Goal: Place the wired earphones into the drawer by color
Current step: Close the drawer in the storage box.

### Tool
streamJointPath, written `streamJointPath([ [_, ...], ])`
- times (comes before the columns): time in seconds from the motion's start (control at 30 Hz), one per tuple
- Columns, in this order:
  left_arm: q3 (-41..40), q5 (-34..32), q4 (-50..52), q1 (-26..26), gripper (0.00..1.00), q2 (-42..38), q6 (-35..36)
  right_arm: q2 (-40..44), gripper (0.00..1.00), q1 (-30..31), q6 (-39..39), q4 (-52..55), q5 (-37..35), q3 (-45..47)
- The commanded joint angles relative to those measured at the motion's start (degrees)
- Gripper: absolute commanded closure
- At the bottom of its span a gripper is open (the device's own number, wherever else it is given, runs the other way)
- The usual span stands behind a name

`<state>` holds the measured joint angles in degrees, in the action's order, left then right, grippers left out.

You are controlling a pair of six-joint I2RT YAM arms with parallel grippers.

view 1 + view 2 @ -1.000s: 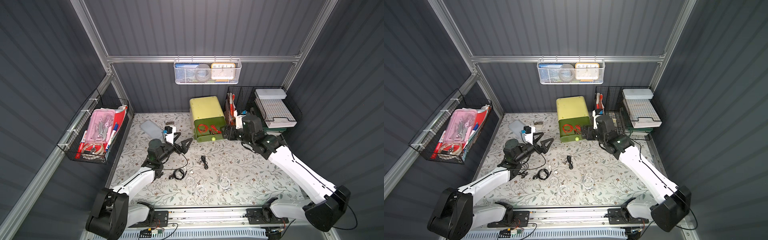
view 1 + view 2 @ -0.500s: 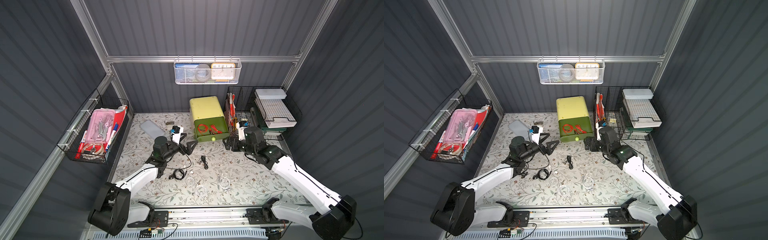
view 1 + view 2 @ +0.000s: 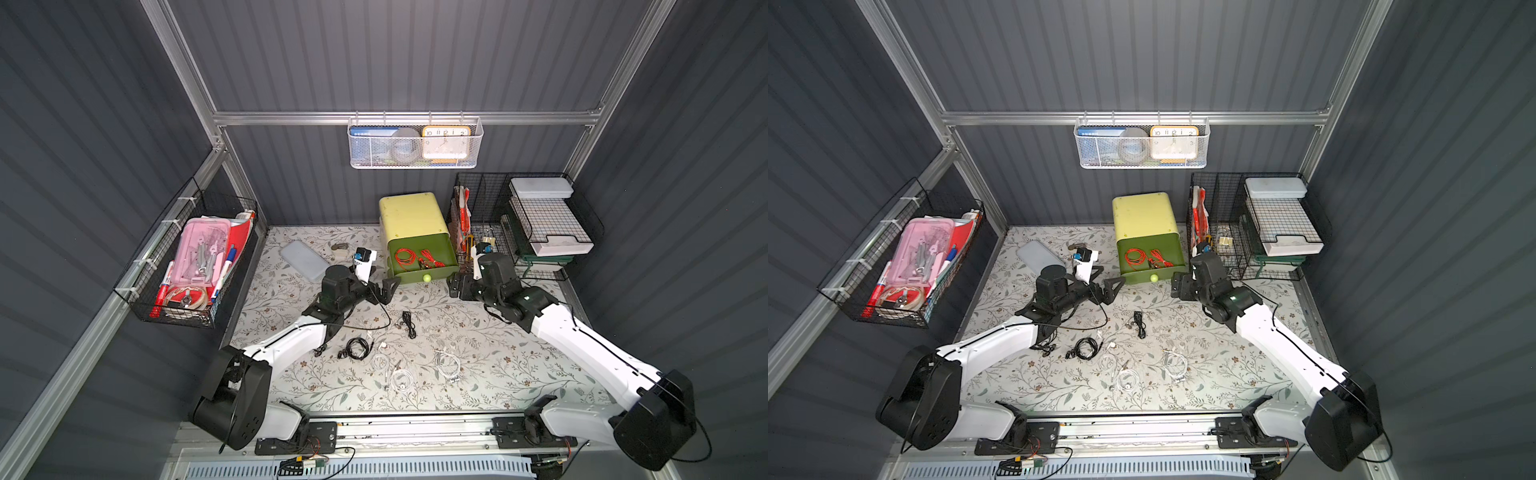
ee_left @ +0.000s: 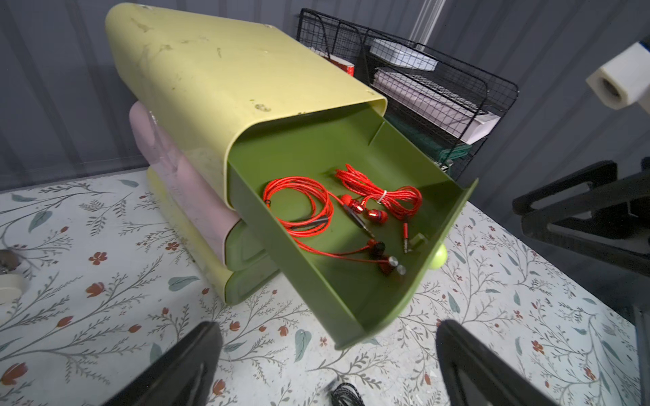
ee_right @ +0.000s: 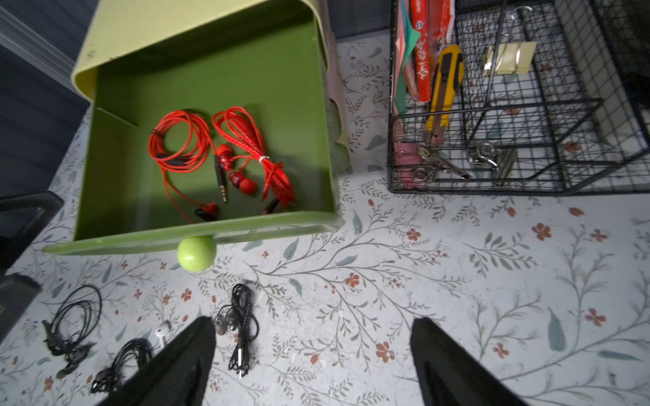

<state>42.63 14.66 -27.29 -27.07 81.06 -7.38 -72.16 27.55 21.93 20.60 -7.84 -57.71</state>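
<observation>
The drawer (image 3: 432,275) at the top of a yellow-green unit stands pulled out, with two red wired earphones (image 3: 415,257) (image 4: 299,204) (image 5: 183,147) coiled inside. Black earphones (image 3: 409,324) (image 5: 242,327) and a second black coil (image 3: 357,348) lie on the floral mat, and white ones (image 3: 449,365) (image 3: 401,380) lie nearer the front. My left gripper (image 3: 384,291) (image 4: 327,327) is open and empty, just left of the drawer front. On the drawer's right, my right gripper (image 3: 457,286) (image 5: 313,321) hangs open and empty over bare mat.
A black wire rack (image 3: 519,224) with trays, clips and a yellow utility knife (image 5: 445,84) stands right of the drawer unit. A grey flat case (image 3: 303,259) lies at the back left. A wire basket (image 3: 187,266) of stationery hangs on the left wall.
My left gripper has moved right, closer to the drawer front. The right gripper has drawn back and down from beside the drawer towards the mat. Both stay open.
</observation>
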Motion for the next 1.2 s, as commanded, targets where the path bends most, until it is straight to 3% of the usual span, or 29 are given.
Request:
streamJointPath([
  [0.0,1.6,-2.6,2.2,-0.4,0.01,1.1,0.5,-0.8,0.09,-0.8,-1.1,-0.9,-2.7,0.8],
  [1.17,3.8,-9.0,3.0,-1.7,0.01,2.3,-1.7,-7.5,0.1,-6.7,0.2,-8.1,2.3,-1.1],
])
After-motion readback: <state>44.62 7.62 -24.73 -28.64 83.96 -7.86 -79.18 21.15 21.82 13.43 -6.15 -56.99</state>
